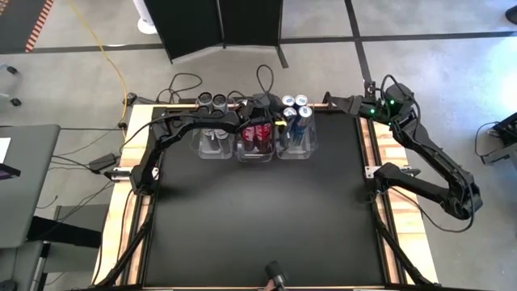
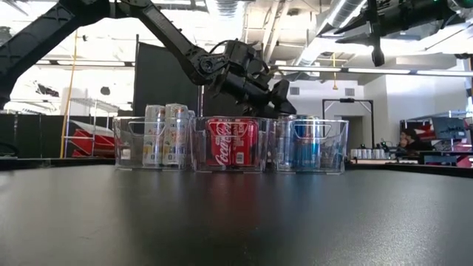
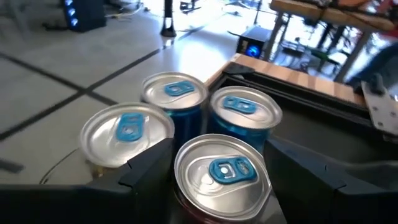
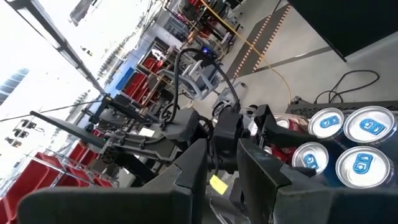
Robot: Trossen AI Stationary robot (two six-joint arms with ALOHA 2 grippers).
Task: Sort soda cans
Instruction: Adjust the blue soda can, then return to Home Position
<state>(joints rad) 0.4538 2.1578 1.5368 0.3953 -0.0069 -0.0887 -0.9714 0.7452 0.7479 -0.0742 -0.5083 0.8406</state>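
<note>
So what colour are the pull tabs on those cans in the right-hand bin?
Blue pull tabs on silver tops, clearest in the left wrist view.

3 clear rectangular plastic bins (image 1: 213, 149) stand side by side at the far edge of the black tabletop (image 1: 258, 218).

Left gripper (image 3: 217, 171) fingers and nearest blue-tabbed can (image 3: 222, 171) cut off below.

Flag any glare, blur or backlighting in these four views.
Low view: bright room backlights the left gripper; the black table mirrors the clear plastic bins. Left wrist view: silver tops of the blue-and-silver cans glare, far side blurs. Right wrist view: upper background washes out.
</note>
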